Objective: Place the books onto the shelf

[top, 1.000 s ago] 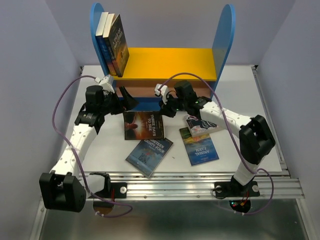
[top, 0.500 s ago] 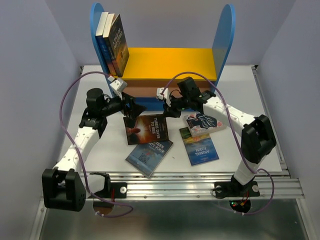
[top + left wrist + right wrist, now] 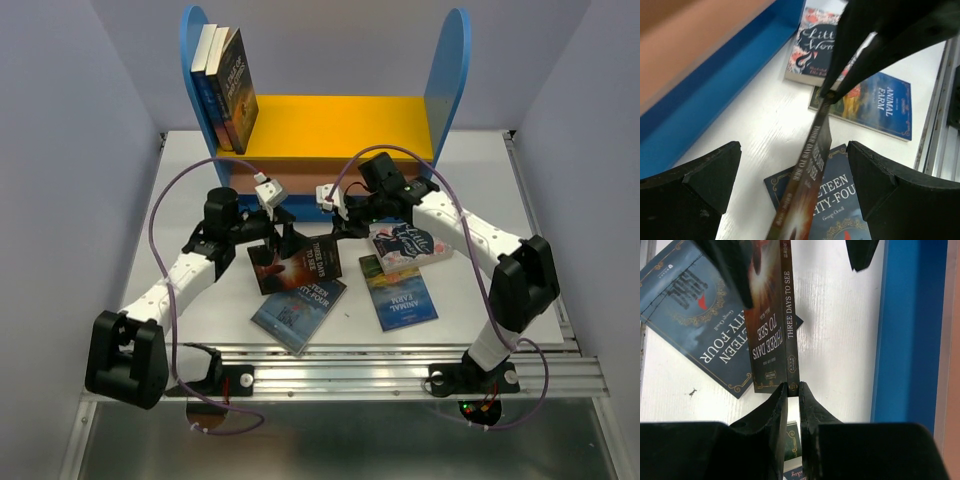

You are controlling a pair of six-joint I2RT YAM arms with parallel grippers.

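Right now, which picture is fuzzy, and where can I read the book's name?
Left wrist view: the brown book blurs close to the lens; right wrist view: its title reads sharply, Three Days to See; top view: even light, soft shadows.

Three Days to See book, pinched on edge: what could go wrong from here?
1. The right pincer grips Three Days to See only at its edge, so it may pivot or slip.
2. The open left pincer straddles it; closing off-centre could knock it onto the Nineteen Eighty-Four book.
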